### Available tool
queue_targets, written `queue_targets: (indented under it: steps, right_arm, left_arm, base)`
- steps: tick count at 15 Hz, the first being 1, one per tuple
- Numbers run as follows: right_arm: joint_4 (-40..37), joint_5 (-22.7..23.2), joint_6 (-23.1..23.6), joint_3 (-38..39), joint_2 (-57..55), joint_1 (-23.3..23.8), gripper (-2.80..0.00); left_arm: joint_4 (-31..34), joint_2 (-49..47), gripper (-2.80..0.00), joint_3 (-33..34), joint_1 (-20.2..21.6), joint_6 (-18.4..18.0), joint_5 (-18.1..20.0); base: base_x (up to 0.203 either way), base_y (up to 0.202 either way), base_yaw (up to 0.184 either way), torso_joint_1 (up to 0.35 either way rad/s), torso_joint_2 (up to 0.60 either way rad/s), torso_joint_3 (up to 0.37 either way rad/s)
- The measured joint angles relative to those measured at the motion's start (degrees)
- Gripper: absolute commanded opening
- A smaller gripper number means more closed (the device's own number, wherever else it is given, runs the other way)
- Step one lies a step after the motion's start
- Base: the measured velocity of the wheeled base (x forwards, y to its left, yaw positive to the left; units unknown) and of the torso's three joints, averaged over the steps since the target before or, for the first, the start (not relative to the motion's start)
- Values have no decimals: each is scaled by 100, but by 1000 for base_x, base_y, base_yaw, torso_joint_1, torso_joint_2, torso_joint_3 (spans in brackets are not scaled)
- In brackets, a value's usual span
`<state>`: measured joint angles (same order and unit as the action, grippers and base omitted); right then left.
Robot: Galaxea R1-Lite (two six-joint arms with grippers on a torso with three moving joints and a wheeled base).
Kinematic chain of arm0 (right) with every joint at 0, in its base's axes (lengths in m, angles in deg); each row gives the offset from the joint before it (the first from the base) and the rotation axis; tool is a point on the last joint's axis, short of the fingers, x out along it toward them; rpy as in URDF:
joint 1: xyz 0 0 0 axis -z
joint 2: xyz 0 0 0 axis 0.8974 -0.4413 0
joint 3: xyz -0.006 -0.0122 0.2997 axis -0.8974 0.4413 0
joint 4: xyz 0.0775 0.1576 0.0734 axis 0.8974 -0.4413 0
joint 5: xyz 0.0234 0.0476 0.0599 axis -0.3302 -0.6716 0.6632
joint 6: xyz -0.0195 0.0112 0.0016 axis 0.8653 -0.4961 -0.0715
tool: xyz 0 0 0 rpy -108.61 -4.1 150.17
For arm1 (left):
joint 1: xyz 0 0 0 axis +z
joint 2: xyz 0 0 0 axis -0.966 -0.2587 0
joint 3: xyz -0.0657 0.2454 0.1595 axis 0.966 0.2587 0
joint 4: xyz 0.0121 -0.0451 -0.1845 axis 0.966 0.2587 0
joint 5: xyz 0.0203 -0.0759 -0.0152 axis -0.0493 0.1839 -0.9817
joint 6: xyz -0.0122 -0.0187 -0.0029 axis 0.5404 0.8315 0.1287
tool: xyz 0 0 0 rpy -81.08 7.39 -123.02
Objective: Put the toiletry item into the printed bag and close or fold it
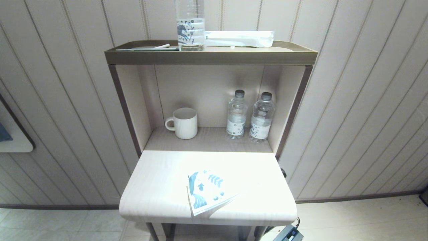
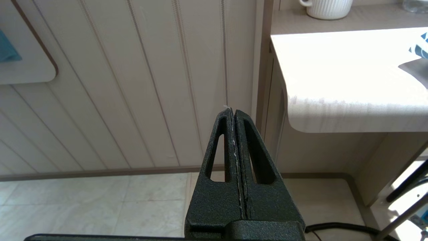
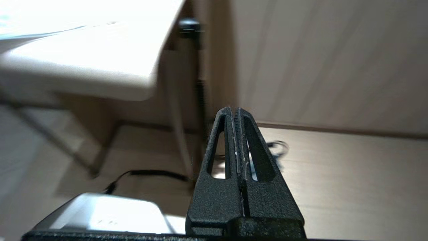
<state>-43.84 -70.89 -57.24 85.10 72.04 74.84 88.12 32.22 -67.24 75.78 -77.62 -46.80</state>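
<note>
The printed bag (image 1: pixel 207 192), white with dark teal horse and wave motifs, lies on the lower table near its front edge, with one corner lifted. A slim white stick, the toiletry item (image 1: pixel 161 46), rests on the top shelf to the left of the clear bottle. Neither arm shows in the head view. My left gripper (image 2: pixel 233 112) is shut and empty, above table height off the table's left side; a corner of the bag (image 2: pixel 419 50) shows at that view's edge. My right gripper (image 3: pixel 233 110) is shut and empty, above table height off the table's right front corner.
On the top shelf stand a clear horse-print bottle (image 1: pixel 190 26) and a long white packet (image 1: pixel 239 38). The middle shelf holds a white mug (image 1: pixel 183 123) and two water bottles (image 1: pixel 249 115). The table (image 1: pixel 157 187) has rounded front corners. Cables and a grey box (image 3: pixel 100 214) lie on the floor.
</note>
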Motion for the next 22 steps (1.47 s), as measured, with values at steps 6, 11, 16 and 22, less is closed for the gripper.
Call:
queue_targets:
  steps: [6,11,16,22]
  right_arm:
    - [-252,-1206,-4,143,-11,-8,-280]
    - [-430,-1205,178,150,103,-1143,-280]
    - [-554,-1249,168,153,1188,-1154,-280]
    - [-548,-1376,-138,156,1513,-1118,-280]
  left_arm:
    - [-9,0,-280,2,0,-9,2]
    - [-9,0,-280,2,0,-2,2]
    - [-6,0,-280,2,0,10,-5]
    - [-8,-2,-280,2,0,252,-48]
  base:
    - [0,0,0,0,0,0]
    - [0,0,0,0,0,0]
    - [0,0,0,0,0,0]
    - [0,0,0,0,0,0]
